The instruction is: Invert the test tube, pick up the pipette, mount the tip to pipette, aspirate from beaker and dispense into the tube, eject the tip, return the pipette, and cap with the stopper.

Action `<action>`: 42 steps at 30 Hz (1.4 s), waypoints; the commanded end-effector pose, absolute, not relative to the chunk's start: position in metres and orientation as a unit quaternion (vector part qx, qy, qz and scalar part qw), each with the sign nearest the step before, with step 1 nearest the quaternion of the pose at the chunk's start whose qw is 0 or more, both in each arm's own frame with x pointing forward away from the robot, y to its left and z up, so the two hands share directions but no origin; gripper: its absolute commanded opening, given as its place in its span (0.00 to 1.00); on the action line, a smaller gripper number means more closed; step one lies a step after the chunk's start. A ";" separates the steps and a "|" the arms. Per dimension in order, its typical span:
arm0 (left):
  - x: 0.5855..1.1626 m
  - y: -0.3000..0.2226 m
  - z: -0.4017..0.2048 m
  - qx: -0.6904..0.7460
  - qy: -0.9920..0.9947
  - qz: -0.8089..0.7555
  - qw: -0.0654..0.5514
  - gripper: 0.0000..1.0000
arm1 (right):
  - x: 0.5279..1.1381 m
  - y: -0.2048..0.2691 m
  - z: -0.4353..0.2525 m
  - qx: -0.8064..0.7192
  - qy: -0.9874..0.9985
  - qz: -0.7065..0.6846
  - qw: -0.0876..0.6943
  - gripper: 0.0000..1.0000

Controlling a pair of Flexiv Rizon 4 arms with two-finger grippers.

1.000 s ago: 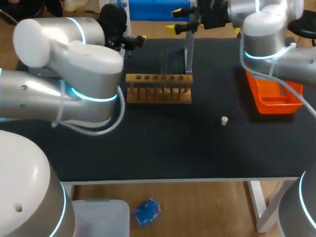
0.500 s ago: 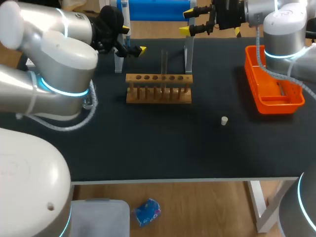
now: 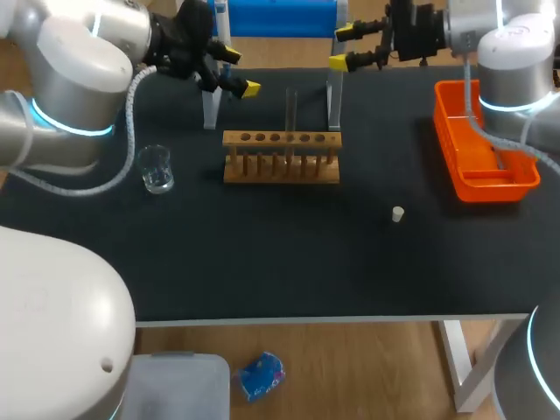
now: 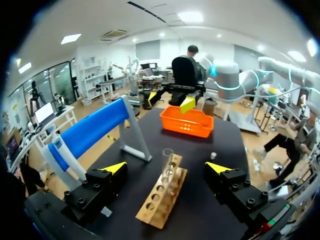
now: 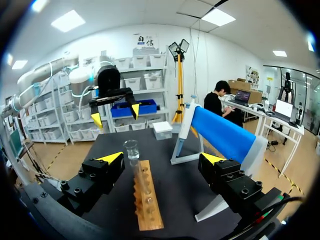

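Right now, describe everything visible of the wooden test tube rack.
The light brown wooden test tube rack stands upright on the black table, toward its far side. It has a top board with one row of round holes, a base board and thin posts between. A clear glass test tube stands upright in one hole; the others look empty. Nothing else touches it.

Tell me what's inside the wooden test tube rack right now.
One clear test tube stands upright in the wooden rack; the other holes look empty. Its lower end is covered by the rack's top board.

Left arm (image 3: 79, 70) farther back (beaker (image 3: 157, 168) visible)
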State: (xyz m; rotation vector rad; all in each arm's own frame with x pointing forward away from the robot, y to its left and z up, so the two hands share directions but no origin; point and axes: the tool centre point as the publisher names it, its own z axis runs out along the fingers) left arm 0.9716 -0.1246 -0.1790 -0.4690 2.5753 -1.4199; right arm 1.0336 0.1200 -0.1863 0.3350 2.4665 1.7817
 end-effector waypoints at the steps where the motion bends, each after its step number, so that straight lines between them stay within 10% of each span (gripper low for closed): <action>1: 0.978 -0.133 -0.185 -0.098 0.867 -0.488 -0.015 1.00 | 0.998 0.095 -0.187 0.119 0.803 0.582 0.051 1.00; 42: 1.006 -0.175 -0.234 -0.113 0.883 -0.454 0.041 1.00 | 0.867 0.013 -0.244 0.169 0.796 0.577 0.078 1.00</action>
